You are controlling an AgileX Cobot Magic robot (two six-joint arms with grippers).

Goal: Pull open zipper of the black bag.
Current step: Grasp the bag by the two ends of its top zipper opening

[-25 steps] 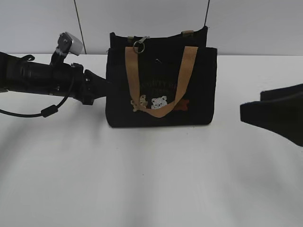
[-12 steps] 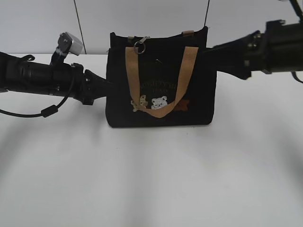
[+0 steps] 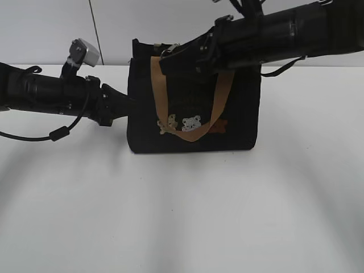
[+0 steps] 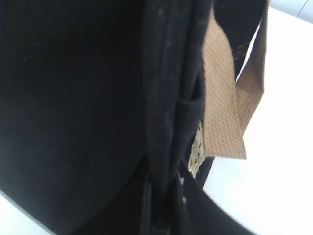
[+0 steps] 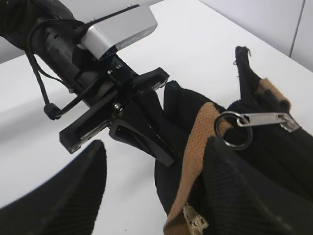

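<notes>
Sweeping in from the right edge of the exterior view, the right arm has crossed over the top of the black bag (image 3: pixel 193 108) within the last second, while the left arm has not shifted at all.

Nearest in the right wrist view, the right gripper (image 5: pixel 151 191) hangs with its two dark fingers (image 5: pixel 73 191) spread wide and nothing between them. One finger sits out over the white table (image 3: pixel 182 216); the other lies over the bag's top corner. That spread looks chosen to leave room for closing on a small target.

Just beyond that finger's tip lies the zipper (image 5: pixel 254 125): a flat silver pull with a round key-ring loop, resting on the bag's top edge against a tan webbing handle (image 5: pixel 195 152). The ring is near the fingertip but apart from it, and outside the gap, so the grasp has not yet begun. My judgement is that the fingers must move toward the ring before they close.

Farther off, past the bag's end wall, the left gripper (image 5: pixel 142 132) pinches a fold or seam of the black fabric at the bag's side, its fingers narrowed onto it. The left wrist view shows the same cloth filling the frame. That hold probably anchors the bag so it will not slide when the zipper is pulled.
</notes>
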